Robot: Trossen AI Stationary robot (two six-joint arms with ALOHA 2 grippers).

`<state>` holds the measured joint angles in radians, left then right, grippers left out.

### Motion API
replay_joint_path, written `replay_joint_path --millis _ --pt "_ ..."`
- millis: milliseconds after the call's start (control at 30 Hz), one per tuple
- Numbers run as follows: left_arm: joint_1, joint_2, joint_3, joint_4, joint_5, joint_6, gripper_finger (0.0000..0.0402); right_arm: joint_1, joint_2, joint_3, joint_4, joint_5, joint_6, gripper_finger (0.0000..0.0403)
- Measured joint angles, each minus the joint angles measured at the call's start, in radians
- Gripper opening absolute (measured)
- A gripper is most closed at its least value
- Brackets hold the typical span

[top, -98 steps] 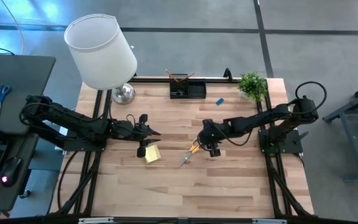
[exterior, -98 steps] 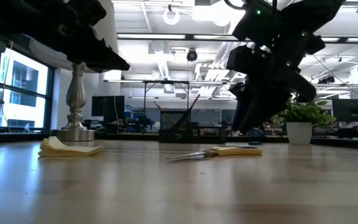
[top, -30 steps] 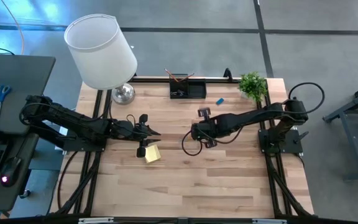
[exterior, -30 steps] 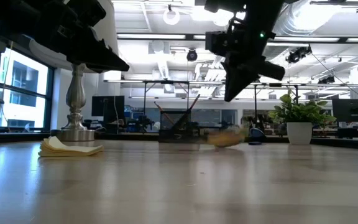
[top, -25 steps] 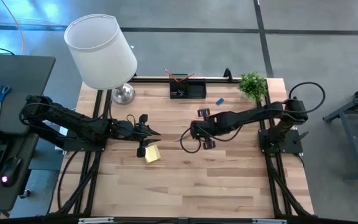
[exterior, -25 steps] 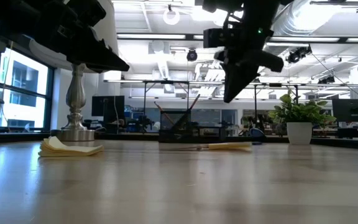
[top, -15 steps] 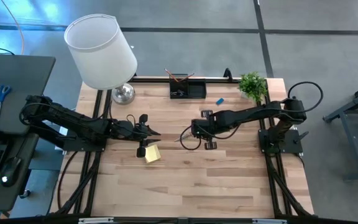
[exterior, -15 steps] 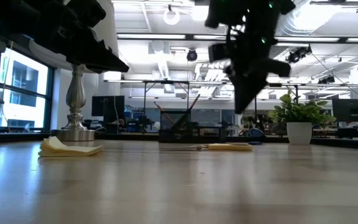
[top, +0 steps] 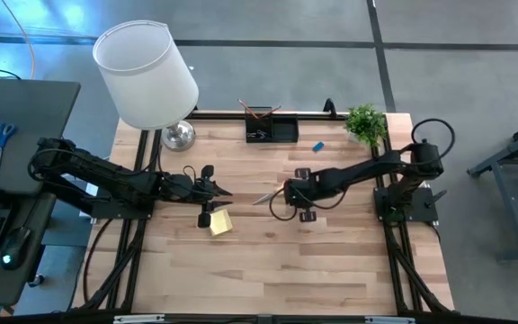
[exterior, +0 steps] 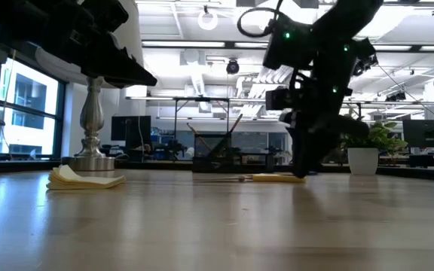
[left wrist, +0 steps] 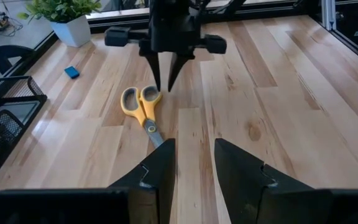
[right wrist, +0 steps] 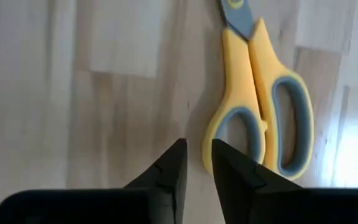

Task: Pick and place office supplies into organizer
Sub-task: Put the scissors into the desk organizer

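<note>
The orange-yellow-handled scissors (right wrist: 260, 106) lie flat and closed on the wood table, with the blade tip (top: 263, 197) pointing toward the table's left. My right gripper (right wrist: 197, 155) points straight down beside one handle loop, its fingers a narrow gap apart; it also shows in the left wrist view (left wrist: 165, 84). My left gripper (top: 227, 192) waits level to the left of the scissors, slightly open and holding nothing. The yellow sticky-note pad (top: 220, 222) lies just nearer than it. The black organizer (top: 281, 132) stands at the far edge with pencils in its cup. The blue eraser (top: 317, 146) lies to its right. My right gripper comes from above, pointing down, with its fingertips (right wrist: 219, 152) at the outer side of one handle loop (right wrist: 213, 134) of the scissors. Whether they touch the loop, I cannot tell. The scissors rest flat on the table.
A white-shaded lamp (top: 147, 74) stands at the far left corner and a small green plant (top: 365, 121) at the far right. The near half of the table (top: 286, 270) is bare wood. A desk with blue-handled scissors (top: 3, 135) stands beyond the table's left edge.
A second ago the scissors showed blurred in the low view; they now lie still on the table. My right gripper, then raised above them, has come down to table height at the handles and shifted slightly toward the table's right edge.
</note>
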<state>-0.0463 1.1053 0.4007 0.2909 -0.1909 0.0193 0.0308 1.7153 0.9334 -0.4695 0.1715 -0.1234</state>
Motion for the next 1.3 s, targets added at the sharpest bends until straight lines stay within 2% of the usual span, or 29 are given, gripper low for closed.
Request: replay_joint_path --millis 567,833,1033,1300 --pt "0.000 0.000 0.000 -0.002 0.000 -0.001 0.0099 -0.037 -0.004 -0.063 0.078 -0.054 0.022 0.0065" --pt "0.000 0.000 0.000 -0.003 0.000 -0.001 0.0099 -0.037 -0.003 -0.063 0.081 -0.080 0.013 0.0011" --pt "0.000 0.000 0.000 -0.003 0.000 -0.001 0.0099 -0.034 -0.003 -0.063 0.080 -0.093 0.014 0.0018" --pt "0.000 0.000 0.000 -0.003 0.000 -0.001 0.0099 -0.001 -0.001 -0.024 0.009 -0.117 0.011 0.0004"
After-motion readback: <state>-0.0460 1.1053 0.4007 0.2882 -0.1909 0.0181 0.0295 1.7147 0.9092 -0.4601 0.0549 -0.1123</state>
